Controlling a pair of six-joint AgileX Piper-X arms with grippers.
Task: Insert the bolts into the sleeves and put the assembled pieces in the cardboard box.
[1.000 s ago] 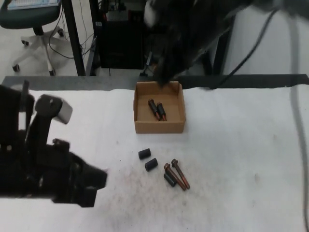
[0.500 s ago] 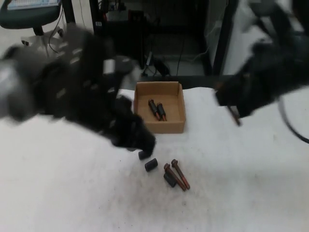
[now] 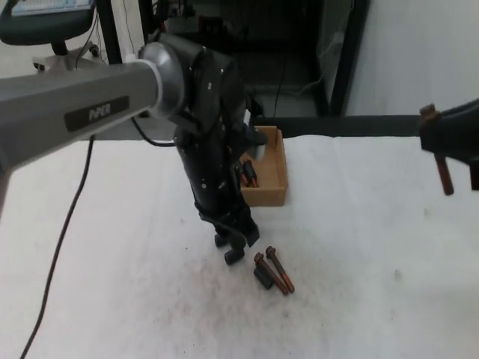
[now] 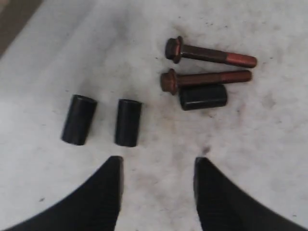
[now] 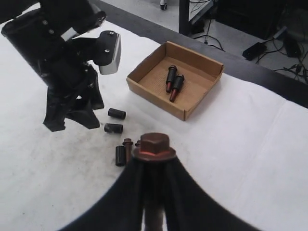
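1. Left gripper (image 4: 156, 166), fingers apart, hangs just above two loose sleeves (image 4: 128, 122) at the middle of the table (image 3: 359, 247).
2. Right gripper (image 5: 153, 162) clamps a bolt (image 5: 154, 143) over the table's open right side, well apart from the cardboard box (image 5: 156, 98).

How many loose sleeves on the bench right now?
3. Two lie side by side just ahead of the left pincer: first sleeve, second sleeve. The third sleeve lies right beside a loose bolt. None seem hidden.
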